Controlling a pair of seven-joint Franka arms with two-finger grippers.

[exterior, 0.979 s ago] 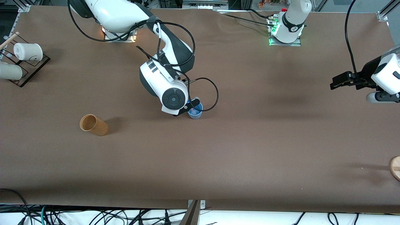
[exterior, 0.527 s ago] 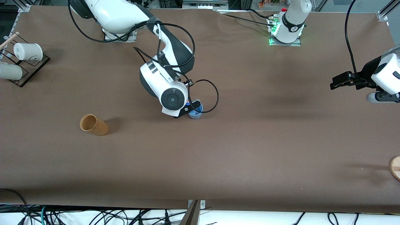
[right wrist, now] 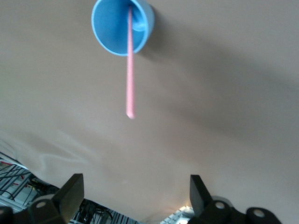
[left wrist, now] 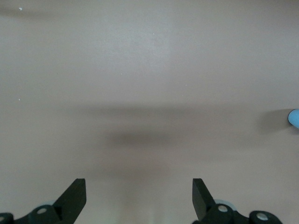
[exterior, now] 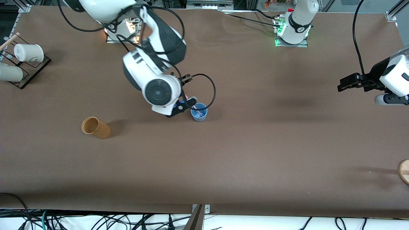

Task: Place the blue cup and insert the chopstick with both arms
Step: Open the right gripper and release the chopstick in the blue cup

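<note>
The blue cup [exterior: 199,114] stands upright on the brown table near its middle, with the pink chopstick [exterior: 197,112] leaning inside it. In the right wrist view the cup [right wrist: 112,28] holds the chopstick [right wrist: 130,70], whose free end sticks out past the rim. My right gripper [exterior: 182,107] is open and empty, in the air just beside the cup toward the right arm's end, touching neither. My left gripper [exterior: 346,83] is open and empty, waiting over the table at the left arm's end; its wrist view shows only a sliver of the cup [left wrist: 294,117].
A tan-orange cup [exterior: 96,127] stands upright toward the right arm's end. White cups [exterior: 28,53] sit on a dark rack [exterior: 35,68] at that end. A round wooden piece [exterior: 404,171] shows at the left arm's end, nearer the front camera.
My right gripper has let go of the chopstick, lifted and drawn back from the cup toward the right arm's end. The chopstick stays in the cup. The left arm has not moved.
</note>
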